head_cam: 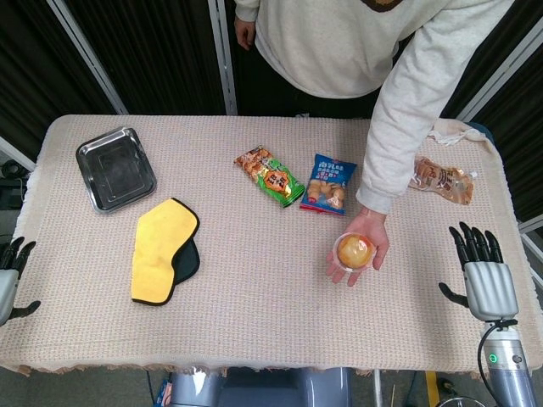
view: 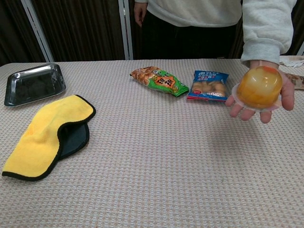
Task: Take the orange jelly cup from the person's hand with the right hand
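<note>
Orange jelly cup on person's palm, right hand well apart, fingers spread, empty

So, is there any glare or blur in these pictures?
Head view: sharp, evenly lit, with soft glare on the metal tray. Chest view: the orange jelly cup glows translucent in the person's hand, edges slightly soft; a faint shadow falls on the tablecloth beneath.

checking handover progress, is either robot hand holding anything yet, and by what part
Nothing. The right hand and left hand are open at the table edges; the jelly cup sits on the person's palm.
</note>
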Tool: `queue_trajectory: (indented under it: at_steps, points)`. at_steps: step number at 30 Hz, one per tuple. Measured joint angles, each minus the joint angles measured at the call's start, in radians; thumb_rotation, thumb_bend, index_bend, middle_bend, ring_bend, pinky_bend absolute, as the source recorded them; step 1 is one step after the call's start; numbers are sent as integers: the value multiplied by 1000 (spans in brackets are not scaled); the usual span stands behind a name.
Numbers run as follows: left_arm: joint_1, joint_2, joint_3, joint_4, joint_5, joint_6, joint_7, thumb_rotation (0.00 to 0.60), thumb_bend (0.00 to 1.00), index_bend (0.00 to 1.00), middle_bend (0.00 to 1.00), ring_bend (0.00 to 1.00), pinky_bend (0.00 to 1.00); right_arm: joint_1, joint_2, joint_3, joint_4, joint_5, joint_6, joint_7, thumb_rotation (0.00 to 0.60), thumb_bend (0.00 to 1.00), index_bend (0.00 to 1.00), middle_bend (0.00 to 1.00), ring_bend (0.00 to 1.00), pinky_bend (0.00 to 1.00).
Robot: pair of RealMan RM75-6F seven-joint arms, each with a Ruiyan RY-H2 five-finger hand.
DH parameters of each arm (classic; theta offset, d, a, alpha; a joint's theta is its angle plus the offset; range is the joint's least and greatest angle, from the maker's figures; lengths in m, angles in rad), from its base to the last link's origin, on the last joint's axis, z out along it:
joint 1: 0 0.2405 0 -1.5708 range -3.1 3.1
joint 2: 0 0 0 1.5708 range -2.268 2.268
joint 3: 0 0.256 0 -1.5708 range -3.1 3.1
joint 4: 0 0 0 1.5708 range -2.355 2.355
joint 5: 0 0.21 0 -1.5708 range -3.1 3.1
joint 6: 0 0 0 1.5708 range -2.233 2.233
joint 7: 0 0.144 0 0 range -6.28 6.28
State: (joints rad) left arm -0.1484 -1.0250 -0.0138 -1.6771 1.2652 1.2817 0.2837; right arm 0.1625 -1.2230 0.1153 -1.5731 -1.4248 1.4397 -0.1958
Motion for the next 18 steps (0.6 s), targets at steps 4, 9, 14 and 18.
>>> queue_trajectory:
  at_steps: [4, 9, 14, 18]
  points:
    - [0, 0, 0, -4, -9, -1, 7, 600, 201, 0, 0, 0, 0, 1, 4, 0, -13, -7, 0, 7, 600, 107, 1, 0, 0, 0]
    - [-4, 1, 1, -5, -12, -8, 16, 600, 201, 0, 0, 0, 0, 7, 8, 6, -37, -24, 9, 26, 600, 135, 68, 17, 0, 28]
    - [-5, -1, 1, -3, -8, -5, 17, 600, 201, 0, 0, 0, 0, 22, 36, 17, -147, -29, -10, 71, 600, 163, 132, 61, 0, 45]
    - [-5, 1, 1, -4, -7, -4, 13, 600, 201, 0, 0, 0, 0, 52, 80, 30, -286, 3, -81, 96, 600, 169, 151, 64, 0, 48]
